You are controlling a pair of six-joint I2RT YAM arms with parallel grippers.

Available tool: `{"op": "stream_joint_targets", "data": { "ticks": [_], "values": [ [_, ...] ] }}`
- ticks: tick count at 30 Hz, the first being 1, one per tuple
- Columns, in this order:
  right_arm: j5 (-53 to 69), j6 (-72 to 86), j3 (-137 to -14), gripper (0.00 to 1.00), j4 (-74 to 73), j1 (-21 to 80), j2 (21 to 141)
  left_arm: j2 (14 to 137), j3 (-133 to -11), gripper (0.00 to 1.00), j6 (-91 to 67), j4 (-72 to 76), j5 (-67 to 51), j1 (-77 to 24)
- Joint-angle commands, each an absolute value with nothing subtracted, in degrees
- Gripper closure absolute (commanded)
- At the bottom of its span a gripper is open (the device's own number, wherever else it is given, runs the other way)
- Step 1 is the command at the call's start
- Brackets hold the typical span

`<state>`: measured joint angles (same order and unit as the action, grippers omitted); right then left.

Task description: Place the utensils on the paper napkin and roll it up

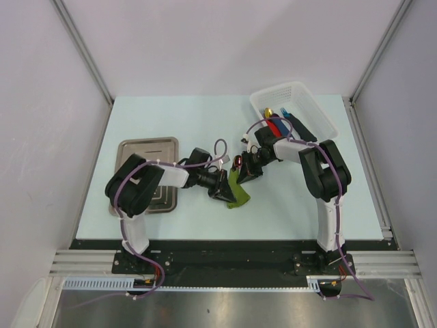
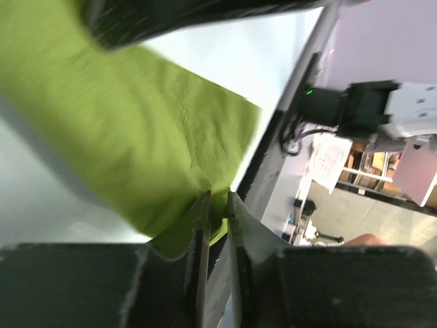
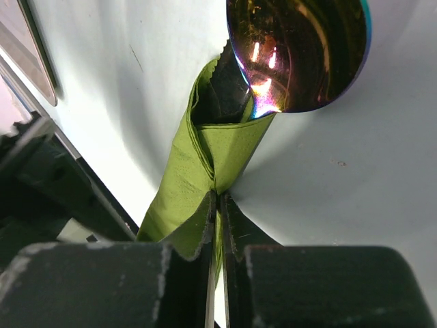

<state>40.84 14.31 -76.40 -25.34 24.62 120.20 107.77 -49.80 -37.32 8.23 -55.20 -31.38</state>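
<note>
At the centre of the top view, on the bench [image 1: 205, 123], the paper napkin [image 1: 239, 196] is seen rolled into a narrow green bundle. Its long axis runs from upper centre down toward the lower edge of the frame. It is met from the left by the left tool [image 1: 227, 193] and from the upper right by the right tool [image 1: 244, 176]. Neither is judged nearer, since both are on it. Each tool is closed almost fully, with green paper pinched between its tips. The utensils [image 3: 229, 92] are wrapped inside, with one iridescent spoon bowl [image 3: 297, 55] protruding from the upper end.
</note>
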Motion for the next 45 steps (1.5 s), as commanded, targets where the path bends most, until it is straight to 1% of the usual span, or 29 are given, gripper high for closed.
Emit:
{"op": "stream_joint_targets", "data": {
  "ticks": [1, 3, 6, 11, 12, 14, 15, 18, 24, 31, 39, 43, 45],
  "values": [
    [34.37, 12.22, -75.06, 0.94, -24.61, 25.05, 121.64, 110.39, -50.72, 0.82, -30.94, 1.58, -55.11, -31.29],
    [34.37, 12.3, -75.15, 0.95, -24.7, 24.96, 121.38, 111.53, -50.63, 0.84, -29.8, 0.44, -54.32, -31.29],
    [34.37, 12.39, -75.58, 0.94, -24.7, 24.87, 120.85, 114.77, -50.62, 0.91, -28.92, 0.44, -54.4, -31.03],
    [35.5, 13.0, -77.34, 0.94, -25.49, 24.61, 119.18, 116.89, -49.92, 0.96, -29.79, 4.21, -56.07, -28.83],
    [36.03, 13.27, -77.6, 0.92, -25.49, 24.35, 118.66, 116.81, -49.66, 0.98, -29.79, 4.57, -56.34, -28.65],
    [38.04, 14.15, -78.66, 0.91, -25.93, 24.17, 116.81, 116.54, -48.61, 0.99, -29.79, 6.23, -56.69, -28.39],
    [39.1, 15.37, -79.01, 0.89, -25.93, 23.65, 116.02, 116.37, -48.26, 1.0, -29.79, 6.5, -56.52, -28.39],
    [42.09, 17.22, -79.8, 0.84, -26.02, 23.38, 112.51, 116.37, -47.9, 1.0, -30.76, 8.52, -55.99, -28.39],
    [45.96, 20.56, -77.0, 0.81, -25.4, 24.17, 107.41, 116.98, -48.43, 1.0, -31.55, 9.58, -55.29, -28.39],
    [46.85, 20.57, -69.27, 0.84, -24.87, 26.63, 108.19, 116.28, -47.81, 1.0, -33.49, 12.21, -55.37, -28.39],
    [41.49, 13.01, -65.3, 0.87, -26.36, 26.63, 112.67, 114.26, -46.58, 0.99, -35.68, 16.25, -56.95, -28.21],
    [39.03, 10.37, -65.39, 0.88, -26.54, 26.46, 115.13, 110.93, -46.32, 0.95, -36.3, 19.07, -58.18, -28.21],
    [38.24, 9.5, -65.65, 0.88, -26.37, 26.54, 115.84, 108.38, -46.58, 0.9, -36.39, 19.77, -58.71, -28.21]
  ]
}}
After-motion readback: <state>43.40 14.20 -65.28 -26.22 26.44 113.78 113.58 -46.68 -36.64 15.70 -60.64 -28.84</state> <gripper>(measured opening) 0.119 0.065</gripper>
